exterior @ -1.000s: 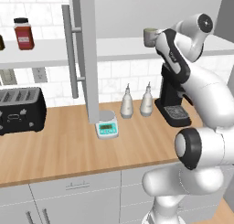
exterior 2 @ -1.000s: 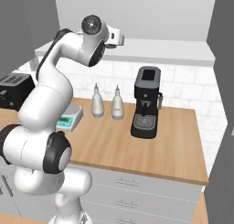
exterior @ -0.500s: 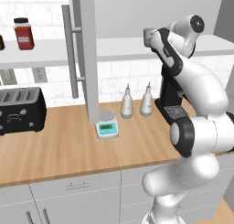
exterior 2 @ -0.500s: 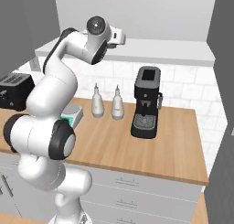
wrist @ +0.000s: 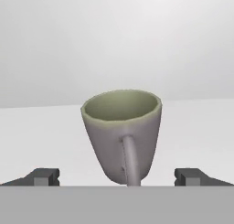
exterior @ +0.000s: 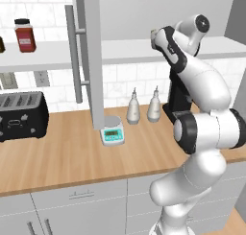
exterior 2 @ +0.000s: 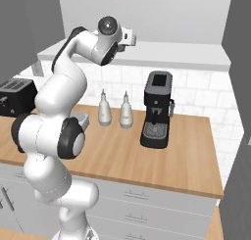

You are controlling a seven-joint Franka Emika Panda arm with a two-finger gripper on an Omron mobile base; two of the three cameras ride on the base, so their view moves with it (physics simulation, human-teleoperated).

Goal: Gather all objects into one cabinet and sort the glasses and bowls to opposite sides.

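1. Pincer (wrist: 117, 177) jaws stand wide apart in the hand view, one dark tip low at the left and one low at the right, with nothing clamped between them.
2. Between those tips, a little farther in, sits the grey-green mug (wrist: 122, 136); it is upright on the white shelf board (wrist: 41, 131), its handle turned toward the camera, and I cannot see either tip touching it.
3. Behind the mug rises the pale grey back of the cabinet (wrist: 117, 40).
4. From the left base view, the mug (exterior: 155, 36) shows as a small dull shape on the shelf board (exterior: 125, 51) just left of the hand, which is raised to shelf height.
5. Below the shelf, on the wooden counter (exterior: 67, 157), two pale bottles with spouts (exterior: 143, 107) stand side by side near the tiled wall.
6. Just left of them a small green-faced scale (exterior: 113, 133) sits at the foot of a grey door with a long metal bar handle (exterior: 73, 47).
7. A black coffee machine (exterior 2: 157, 109) stands to the right of the bottles.
8. Far to the left are a black toaster (exterior: 19, 115) on the counter and a red-filled jar with black lid (exterior: 25, 36) on the shelf above it.
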